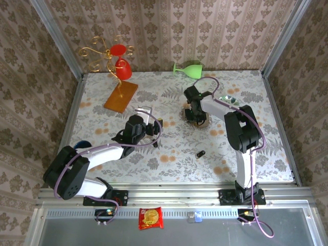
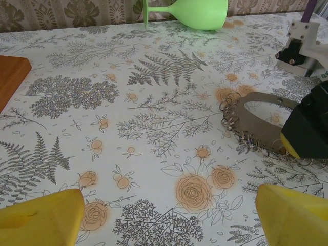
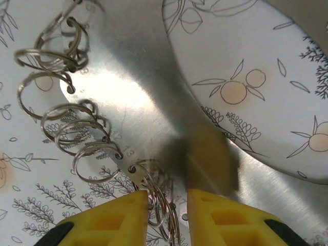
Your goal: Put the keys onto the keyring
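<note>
The keyring (image 1: 201, 119) lies flat right of the table's middle, a brownish-grey hoop (image 2: 259, 125) fringed with small wire rings (image 3: 84, 148). My right gripper (image 1: 196, 116) comes down on its near rim. Its yellow fingers (image 3: 110, 223) stand narrowly apart (image 3: 163, 218), astride a few of those wire rings at the metal edge (image 3: 133, 97). One black-headed key (image 1: 200, 153) lies loose on the cloth nearer the front. The other key is hidden. My left gripper (image 1: 151, 126) hovers left of the hoop, open wide (image 2: 169, 220) over bare cloth, holding nothing.
A green goblet (image 1: 188, 68) (image 2: 189, 13) lies on its side at the back. A gold wire stand with a red glass (image 1: 119, 62) rises from a wooden base (image 1: 121, 96) (image 2: 10, 77) at the back left. A small green-patterned dish (image 1: 228, 98) sits right of the hoop.
</note>
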Available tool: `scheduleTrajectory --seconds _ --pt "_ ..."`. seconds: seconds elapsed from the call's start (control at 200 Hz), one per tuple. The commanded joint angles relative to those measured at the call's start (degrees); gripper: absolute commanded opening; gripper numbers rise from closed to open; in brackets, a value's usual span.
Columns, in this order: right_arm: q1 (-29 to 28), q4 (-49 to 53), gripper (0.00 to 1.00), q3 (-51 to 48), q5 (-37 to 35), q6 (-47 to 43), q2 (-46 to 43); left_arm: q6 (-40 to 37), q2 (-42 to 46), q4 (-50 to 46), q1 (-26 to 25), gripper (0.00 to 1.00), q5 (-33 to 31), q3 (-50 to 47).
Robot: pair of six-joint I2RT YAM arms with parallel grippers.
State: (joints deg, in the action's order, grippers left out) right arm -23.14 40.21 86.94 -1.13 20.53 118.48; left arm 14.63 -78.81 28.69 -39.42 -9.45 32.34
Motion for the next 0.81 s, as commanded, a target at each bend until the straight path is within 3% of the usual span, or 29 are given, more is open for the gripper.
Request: scheduleTrajectory --seconds 0.0,0.12,0.245,0.38,0.61,0.8 --pt "-0.03 2.07 0.27 -0.79 1.45 -1.35 1.21 0.57 -0.28 -0.29 -0.31 0.87 -1.15 1.83" --pt "0.06 1.99 0.2 -1.63 1.94 -1.81 0.54 0.66 -0.09 -0.75 -0.28 0.87 -1.59 1.89" --pt "0.2 1.67 0.08 -4.03 1.98 -3.34 -1.62 0.67 0.36 -1.9 -0.31 0.87 -2.32 2.03" --pt "0.15 1.37 0.03 -7.98 1.98 -6.43 -5.48 0.39 0.76 -2.71 -0.31 0.87 -2.76 2.12" --pt "-0.72 -1.59 0.0 -17.3 3.52 -17.5 -14.82 -1.32 0.85 -2.94 0.09 0.88 -3.24 2.02" --pt "-4.28 -5.08 0.0 -16.94 2.8 -25.21 -16.78 -1.52 1.93 -3.02 1.4 0.87 -3.29 1.16"
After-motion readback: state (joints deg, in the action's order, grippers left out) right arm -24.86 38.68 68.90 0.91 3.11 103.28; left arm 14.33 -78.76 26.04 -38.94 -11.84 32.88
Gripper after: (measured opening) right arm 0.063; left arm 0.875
